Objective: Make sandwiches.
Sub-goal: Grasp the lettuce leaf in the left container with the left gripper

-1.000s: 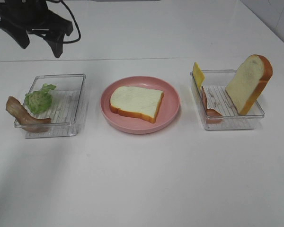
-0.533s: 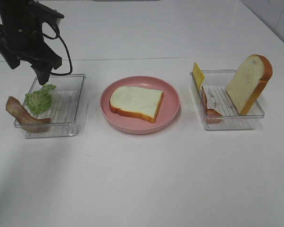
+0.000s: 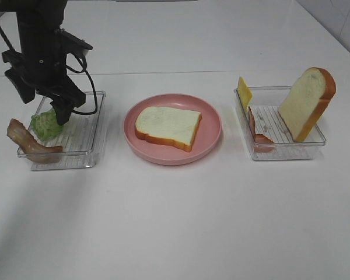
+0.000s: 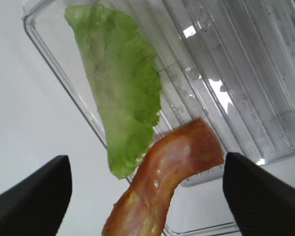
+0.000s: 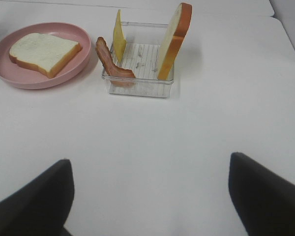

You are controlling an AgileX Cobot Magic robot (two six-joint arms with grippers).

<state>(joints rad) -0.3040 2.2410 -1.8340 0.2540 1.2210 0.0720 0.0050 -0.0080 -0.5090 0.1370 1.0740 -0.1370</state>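
One white bread slice [image 3: 167, 126] lies flat on the pink plate [image 3: 212, 135]. My left gripper [image 3: 45, 105] is open and hangs just above the green lettuce [image 3: 45, 125] at the left tray [image 3: 84, 139]. In the left wrist view my left gripper [image 4: 147, 196] is open over the lettuce [image 4: 123, 98] and a brown bacon strip [image 4: 162, 187]. That bacon strip [image 3: 29, 143] hangs over the tray's left rim. My right gripper [image 5: 147, 196] is open and empty, well back from the right tray [image 5: 142, 87]. It does not show in the exterior view.
The right tray [image 3: 283, 150] holds an upright bread slice [image 3: 306, 102], a yellow cheese square [image 3: 244, 91] and a bacon strip [image 3: 258, 131]. The right wrist view shows the same bread [image 5: 173, 39], cheese [image 5: 119, 42], bacon [image 5: 108, 59] and the plate [image 5: 10, 73].
My left arm has come down and forward from the back left corner to just above the lettuce in the left tray. Nothing else has moved.
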